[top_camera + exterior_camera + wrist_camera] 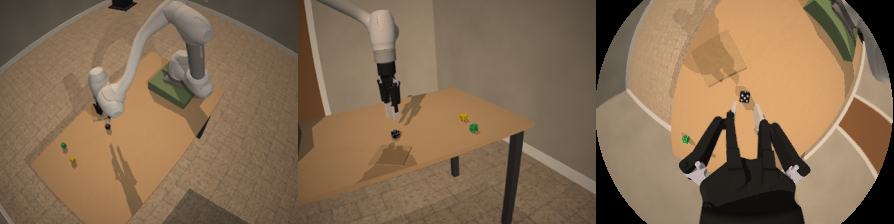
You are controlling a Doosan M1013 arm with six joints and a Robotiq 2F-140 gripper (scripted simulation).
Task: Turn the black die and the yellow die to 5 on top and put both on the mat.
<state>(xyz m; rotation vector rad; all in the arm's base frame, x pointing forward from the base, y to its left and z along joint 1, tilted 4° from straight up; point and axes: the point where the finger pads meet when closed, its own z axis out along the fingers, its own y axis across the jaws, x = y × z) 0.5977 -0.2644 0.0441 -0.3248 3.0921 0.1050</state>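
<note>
The black die [107,126] [395,134] [744,97] lies flat on the table, just off the mat. Its upper face seems to show 5 in the wrist view, though it is small. The thin see-through mat [378,159] [736,61] is bare. My gripper [105,119] [392,117] [745,107] hangs above the table near the black die, fingers partly apart with nothing between them. The yellow die [72,159] [464,117] and the green die [64,145] [473,128] [686,139] lie off the mat. Their top numbers are too small to read surely.
The wooden table [141,133] [435,109] carries everything. The green base block [167,91] [830,30] under the arm stands at the table's other end from the yellow and green dice. The green die is near a table edge. The arm's shadow falls across the mat.
</note>
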